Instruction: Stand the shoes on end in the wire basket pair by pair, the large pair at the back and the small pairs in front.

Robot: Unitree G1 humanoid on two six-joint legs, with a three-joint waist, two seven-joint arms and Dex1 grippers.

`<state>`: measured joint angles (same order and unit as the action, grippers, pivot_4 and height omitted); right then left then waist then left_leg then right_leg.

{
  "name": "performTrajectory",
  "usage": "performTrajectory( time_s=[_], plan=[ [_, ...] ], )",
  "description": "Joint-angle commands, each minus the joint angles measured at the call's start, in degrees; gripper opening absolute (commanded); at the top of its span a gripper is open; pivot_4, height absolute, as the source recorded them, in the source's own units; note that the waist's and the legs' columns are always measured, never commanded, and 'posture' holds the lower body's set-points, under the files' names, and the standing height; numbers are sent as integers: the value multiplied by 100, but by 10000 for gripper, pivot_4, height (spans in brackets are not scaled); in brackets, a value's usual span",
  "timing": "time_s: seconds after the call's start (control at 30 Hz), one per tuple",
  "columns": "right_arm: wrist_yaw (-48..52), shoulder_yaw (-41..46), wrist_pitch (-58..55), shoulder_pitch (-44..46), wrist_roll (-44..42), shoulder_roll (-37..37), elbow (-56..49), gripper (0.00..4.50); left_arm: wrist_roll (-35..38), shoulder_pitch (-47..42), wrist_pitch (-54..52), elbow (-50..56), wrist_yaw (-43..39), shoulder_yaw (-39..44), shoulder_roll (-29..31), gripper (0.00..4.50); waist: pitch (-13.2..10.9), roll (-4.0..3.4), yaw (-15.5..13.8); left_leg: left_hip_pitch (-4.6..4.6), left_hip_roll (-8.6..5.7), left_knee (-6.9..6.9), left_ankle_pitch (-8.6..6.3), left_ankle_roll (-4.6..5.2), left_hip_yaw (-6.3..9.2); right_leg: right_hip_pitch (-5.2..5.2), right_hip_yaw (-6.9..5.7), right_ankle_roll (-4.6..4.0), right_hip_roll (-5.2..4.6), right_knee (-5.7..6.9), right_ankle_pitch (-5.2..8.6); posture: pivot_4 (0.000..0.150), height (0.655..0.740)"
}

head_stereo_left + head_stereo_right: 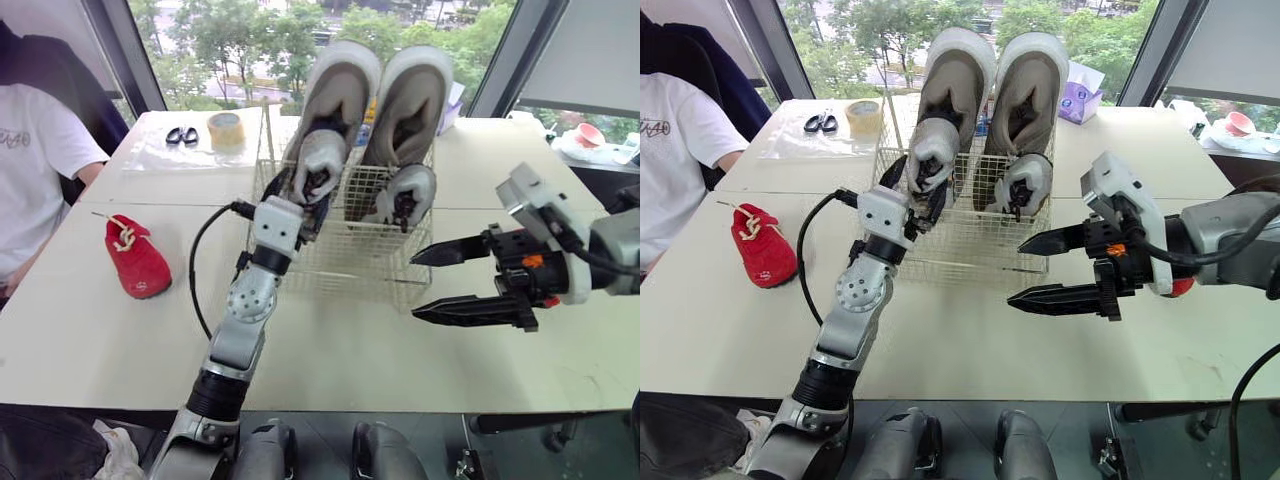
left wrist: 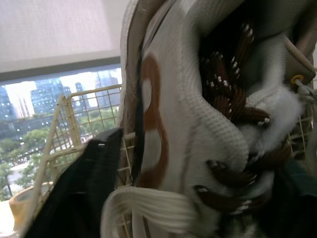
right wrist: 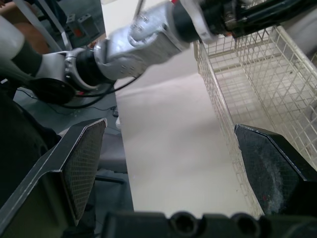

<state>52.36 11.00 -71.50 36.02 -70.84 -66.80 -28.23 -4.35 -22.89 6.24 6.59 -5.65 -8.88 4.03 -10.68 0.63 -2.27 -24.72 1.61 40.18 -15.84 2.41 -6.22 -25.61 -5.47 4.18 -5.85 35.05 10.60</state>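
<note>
Bystander and desk clutter around a pale worktop point(image 1: 100, 330)
A person point(image 1: 35, 150) in a white T-shirt sits at the left edge. At upper left, 1 pair of black-handled scissors point(image 1: 181, 135) lies just beside 1 tape roll point(image 1: 226, 129). A purple tissue box point(image 1: 1077, 103) stands at upper right.

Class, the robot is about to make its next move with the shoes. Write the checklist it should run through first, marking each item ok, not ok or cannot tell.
1. Large pair upright at the back of the wire basket: ok.
2. Small grey shoes standing in front of the large pair: ok.
3. Left gripper free of the small grey shoe it reaches into the basket for: cannot tell.
4. Right gripper open and outside the basket: ok.
5. Red shoe in the basket: not ok. It lies on the table on the robot's left.
6. Bare mesh at the basket's front for the red shoe: ok.
</note>
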Motion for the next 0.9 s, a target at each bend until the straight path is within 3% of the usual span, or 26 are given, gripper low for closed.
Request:
performTrajectory(
  time_s=[0.03,0.17,0.27,0.4,0.57,0.77,0.9],
  plan=[
    [98,22,202,37,100,22,40,45000,146,255,-394,864,-258,67,164,44117,0,0,3,0,-1,0,-1,2,-1,0,0,0,-2,0,0,1500,7400],
    [189,-101,317,71,216,80,123,45000,357,603,-1112,1779,-581,152,459,44117,-1,0,0,0,0,0,-3,4,0,0,0,-1,-1,-1,1,1500,7400],
    [249,-172,361,78,266,143,177,45000,899,866,-2038,2602,-1042,165,783,44117,-1,-1,10,0,0,-1,-3,3,-1,0,0,-3,-1,-1,2,1500,7400],
    [382,-255,424,0,414,126,299,45000,2708,645,-4055,3855,-1529,590,1294,44117,-2,-2,2,0,0,-1,-3,3,2,0,0,-5,0,-2,4,1500,7400],
    [481,-155,489,-30,546,122,474,45000,4508,-119,-5634,4067,-1318,1835,1820,44117,-3,-2,14,1,0,-1,-2,2,7,4,1,-3,7,-5,5,1500,7400],
    [-31,1085,393,-604,419,232,1082,45000,7072,-403,-6474,3292,-1385,3157,2715,44117,-4,1,-9,11,1,-2,0,-2,10,19,3,4,16,-5,7,1500,7400],
    [76,2693,491,-2163,987,240,1684,45000,7480,-299,-6552,3029,-958,3161,3020,44117,-5,5,-65,15,-5,-2,-1,-2,14,34,2,7,12,-15,9,1500,7400]
  ],
)
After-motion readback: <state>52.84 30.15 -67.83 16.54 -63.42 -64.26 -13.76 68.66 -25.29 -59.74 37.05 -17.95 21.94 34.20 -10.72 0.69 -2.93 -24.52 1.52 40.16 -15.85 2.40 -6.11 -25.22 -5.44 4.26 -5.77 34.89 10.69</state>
